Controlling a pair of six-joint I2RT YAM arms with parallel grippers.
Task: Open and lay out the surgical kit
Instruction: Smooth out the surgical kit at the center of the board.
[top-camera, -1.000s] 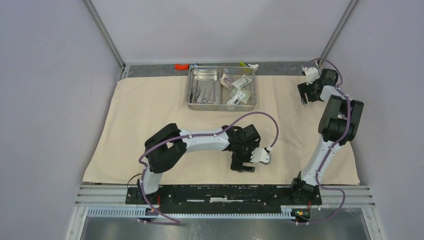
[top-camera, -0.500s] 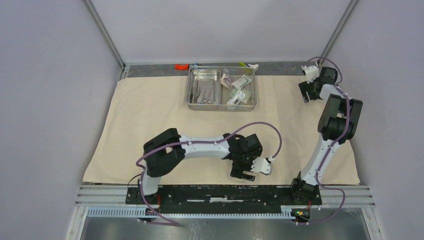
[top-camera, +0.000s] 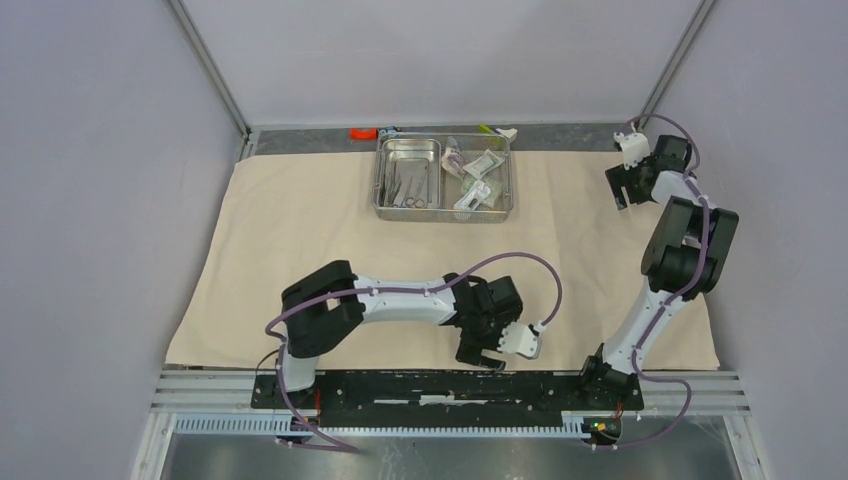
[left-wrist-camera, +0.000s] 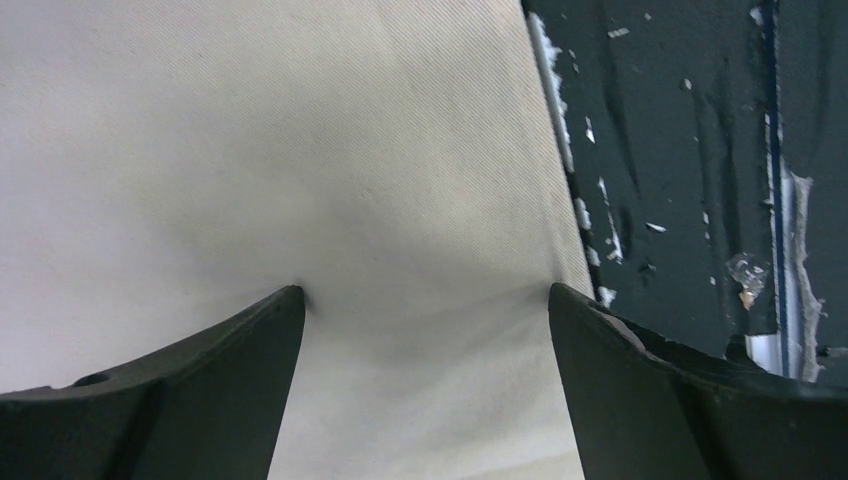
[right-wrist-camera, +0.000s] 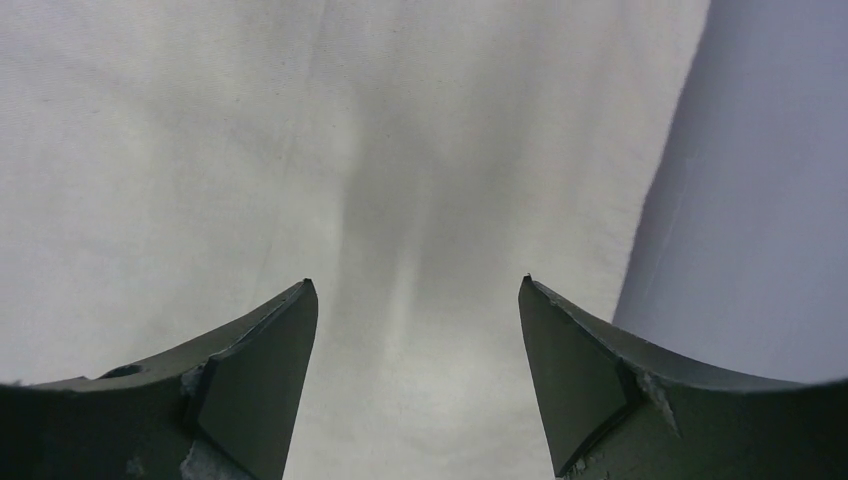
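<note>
We stretch our white-and-black left arm low and sideways, its black two-finger left gripper (top-camera: 477, 350) pointing down, jaws spread wide. Our matching right arm rises tall, its black right gripper (top-camera: 620, 188) likewise spread.

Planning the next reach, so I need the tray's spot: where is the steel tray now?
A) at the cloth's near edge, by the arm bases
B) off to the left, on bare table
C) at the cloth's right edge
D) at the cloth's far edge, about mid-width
D: the steel tray sits at the far edge of the beige cloth, roughly mid-width.
</note>
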